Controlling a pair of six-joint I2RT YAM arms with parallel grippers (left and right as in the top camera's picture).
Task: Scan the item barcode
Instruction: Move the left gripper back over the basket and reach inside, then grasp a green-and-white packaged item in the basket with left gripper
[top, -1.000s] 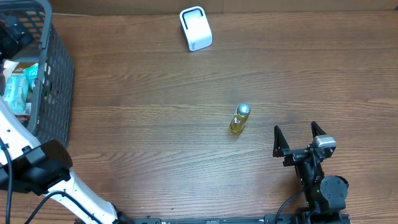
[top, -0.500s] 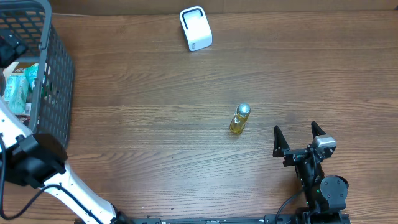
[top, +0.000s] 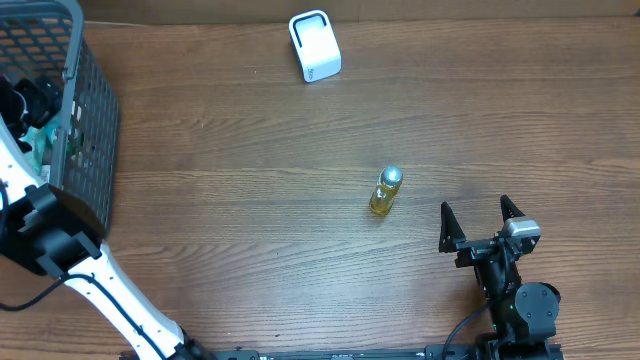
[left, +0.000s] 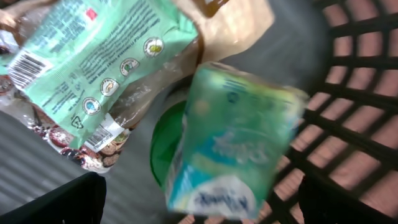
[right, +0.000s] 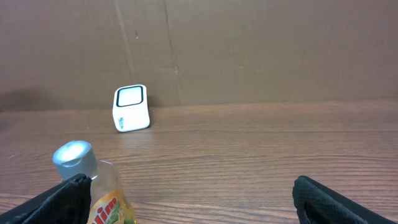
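- Left fingers (left: 62, 202) spread wide, holding nothing, down inside the basket (top: 95, 120), over a green tissue pack (left: 233, 146) and a green packet (left: 93, 56).
- Right fingers (top: 447, 222) also wide and empty, well above the table (top: 250, 200).
- Bottle (top: 385, 192) stands upright near them, to their left.
- Scanner (top: 315, 46) sits at the table's far edge.

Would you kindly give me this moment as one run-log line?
left jaws: open, in basket, facing teal pack | right jaws: open, empty, near bottle | scanner: untouched
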